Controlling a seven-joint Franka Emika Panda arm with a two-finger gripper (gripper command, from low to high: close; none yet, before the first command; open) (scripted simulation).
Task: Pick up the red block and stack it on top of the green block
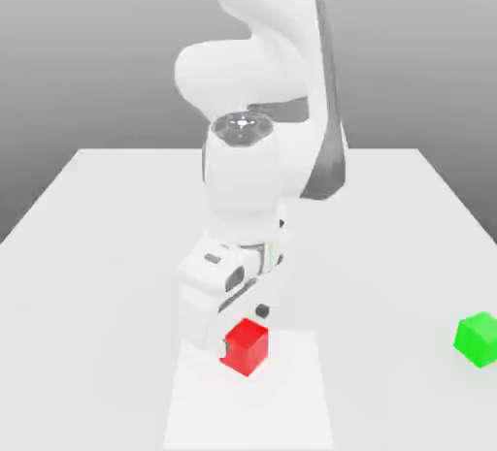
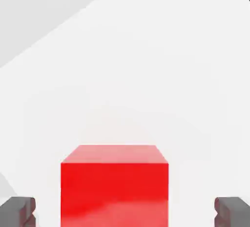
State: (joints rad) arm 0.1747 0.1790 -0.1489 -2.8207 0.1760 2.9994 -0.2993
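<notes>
The red block [image 1: 245,345] rests on the white table near the front, just below the arm's hand. In the hand view the red block [image 2: 114,184] sits between the two dark fingertips [image 2: 17,210], with a gap on each side. My gripper [image 2: 125,212] is open and straddles the block without touching it. In the exterior view my gripper [image 1: 233,328] is low over the table, partly hidden behind the hand's white housing. The green block [image 1: 478,338] lies far off at the exterior view's right edge.
The white table [image 1: 97,245] stretches wide around both blocks. The arm's bulky white links [image 1: 254,100] rise behind the hand. A lighter patch of tabletop [image 1: 291,401] lies under the red block.
</notes>
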